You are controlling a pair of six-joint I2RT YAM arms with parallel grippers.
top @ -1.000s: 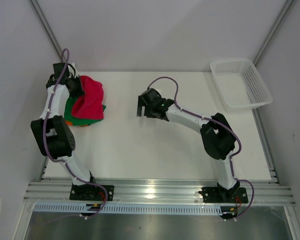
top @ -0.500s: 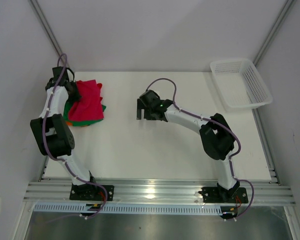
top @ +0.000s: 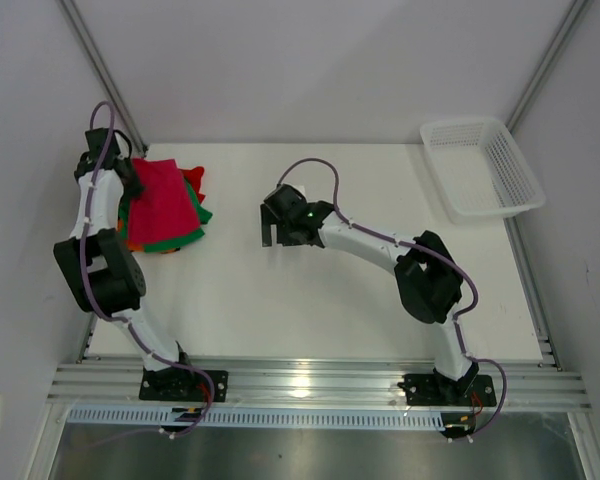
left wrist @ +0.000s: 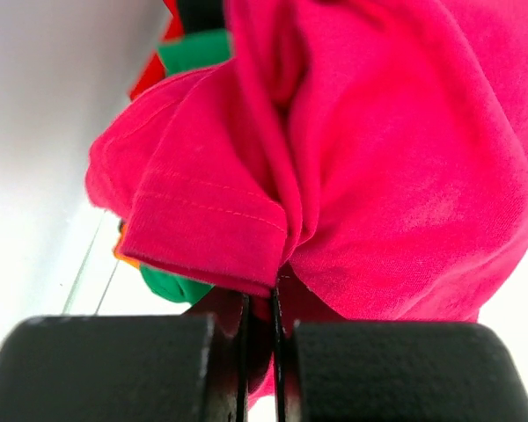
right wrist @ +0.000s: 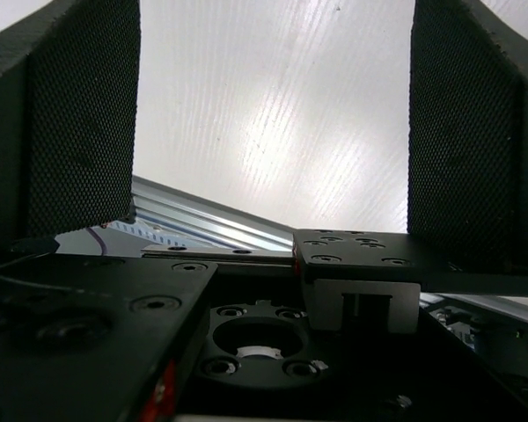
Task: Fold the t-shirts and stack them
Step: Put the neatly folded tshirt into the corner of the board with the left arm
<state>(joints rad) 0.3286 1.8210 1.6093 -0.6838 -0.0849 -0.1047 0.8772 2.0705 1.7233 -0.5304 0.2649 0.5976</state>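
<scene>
The red t-shirt (left wrist: 378,158) pinched in the left hand (left wrist: 260,325) runs off the top and right edges. Beyond the hand, it hides most of the green t-shirt (left wrist: 194,53) and the orange t-shirt (left wrist: 121,255).

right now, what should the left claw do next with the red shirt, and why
Probably open the left claw and let go. It is shut on a hem of the crimson t-shirt, which lies spread over the green t-shirt. The right claw is open, empty and well away from it.
</scene>
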